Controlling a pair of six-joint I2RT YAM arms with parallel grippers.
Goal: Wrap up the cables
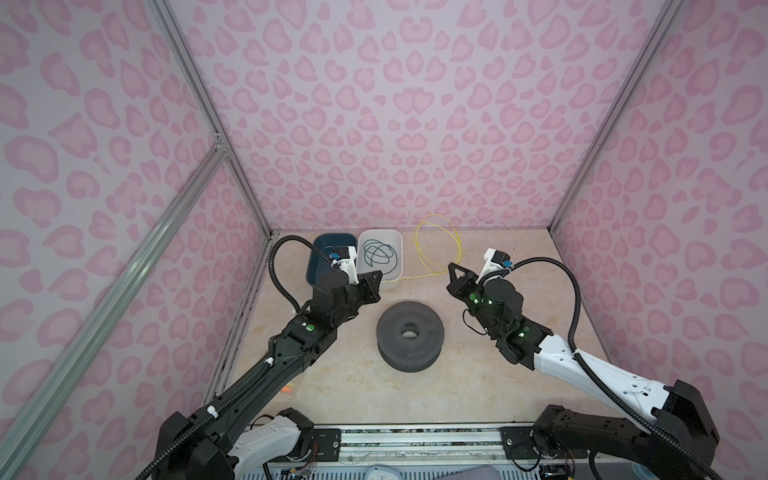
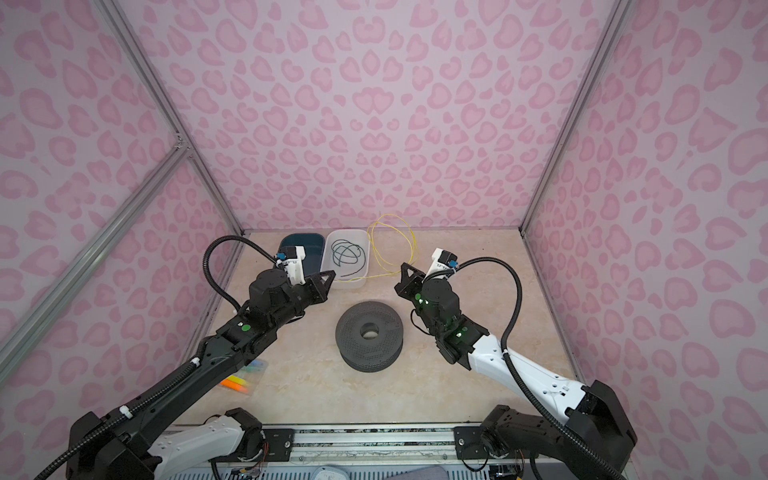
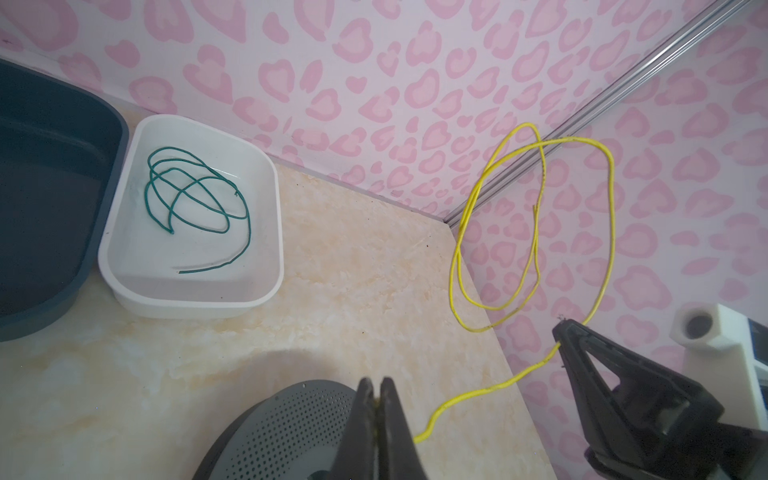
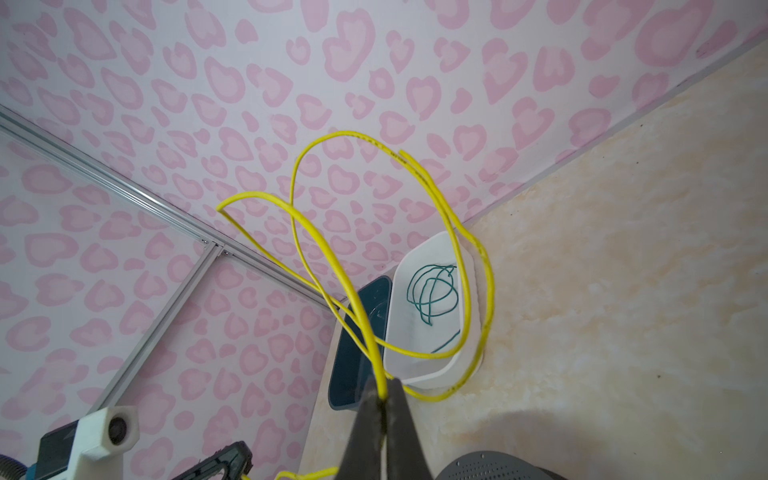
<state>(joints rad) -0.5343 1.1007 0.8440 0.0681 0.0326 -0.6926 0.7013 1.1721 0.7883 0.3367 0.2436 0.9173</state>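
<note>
The thin yellow cable stands up in big loose loops near the back wall. In both top views it is a little above the middle, just right of the white plastic tray. One short piece of it runs almost flat between the two grippers.

The left gripper has its jaws squeezed together on that piece, and a bit of yellow shows between them in the left wrist view. The right gripper also pinches the yellow cable tight, and the loops rise from its tip.

The thin dark green cable lies curled in loose rings inside the white tray. A dark blue plastic tub sits right beside the tray, on its left, partly hidden by the left arm.

A round grey spool with many little holes lies flat on the beige stone-look table. It is in the middle of both top views, between the two arms and below the grippers. Pink spotted walls stand all round.
</note>
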